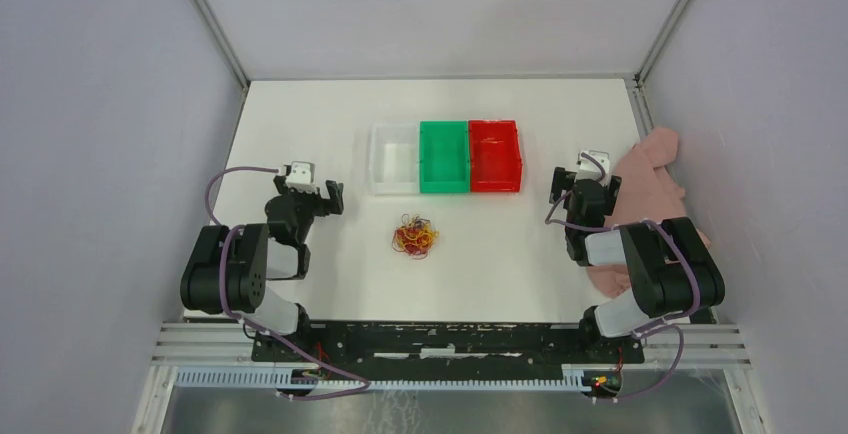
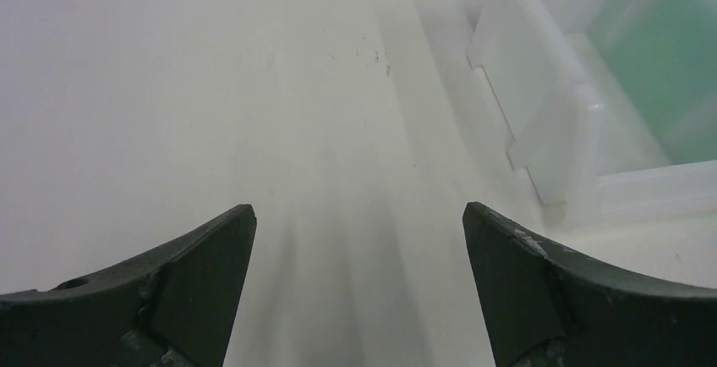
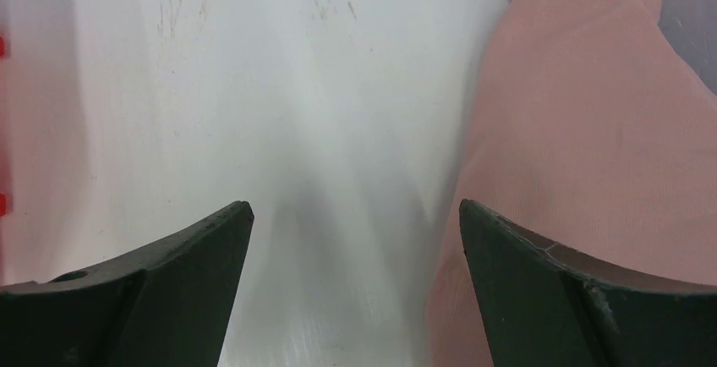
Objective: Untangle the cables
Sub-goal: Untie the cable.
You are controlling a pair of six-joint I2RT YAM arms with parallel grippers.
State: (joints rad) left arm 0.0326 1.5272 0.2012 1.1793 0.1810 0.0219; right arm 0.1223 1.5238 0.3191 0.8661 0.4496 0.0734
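tangled knot of yellow and red cables [image 1: 414,236] lying on white table [image 1: 500,264], near front of white, green and red bins [image 1: 444,192], between both arms. left gripper [image 2: 359,215] spread wide, grasping nothing. right gripper [image 3: 355,210] likewise released, beside pink cloth [image 3: 592,130].

- plain white table [image 1: 500,264], a few faint scuff marks on it
- three open bins in a row toward the back, touching side by side: white bin [image 1: 393,159], green bin [image 1: 444,157], red bin [image 1: 495,156]
- small tangle of cables [image 1: 415,236], mostly red and yellow, just in front of the bins
- pink cloth [image 1: 650,179] bunched up at the right edge
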